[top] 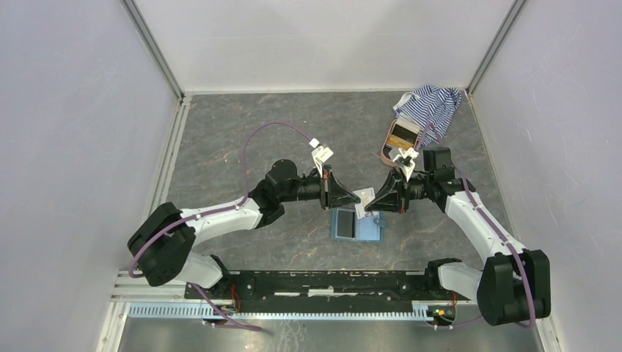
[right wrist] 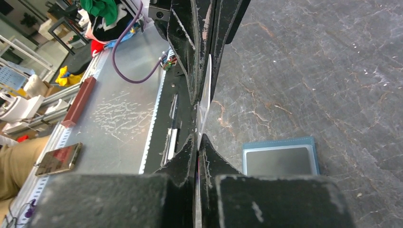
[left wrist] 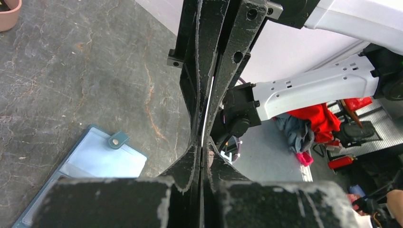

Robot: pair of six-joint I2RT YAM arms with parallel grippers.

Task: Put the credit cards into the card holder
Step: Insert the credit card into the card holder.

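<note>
Top external: card (top: 362,196) in L pincer (top: 354,196)

Table (top: 242,139) grey marbled, matt; card holder (top: 357,226) teal leather-look, glossy clear pocket; striped cloth (top: 433,103).

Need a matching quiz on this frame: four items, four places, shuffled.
1 card holder
2 striped cloth
3 pink case
4 white credit card

A far right corner
B pinched between left gripper and right gripper
C lying open on the table under both grippers
D beside the cloth, cards inside

Pairs: 1-C, 2-A, 3-D, 4-B
</note>
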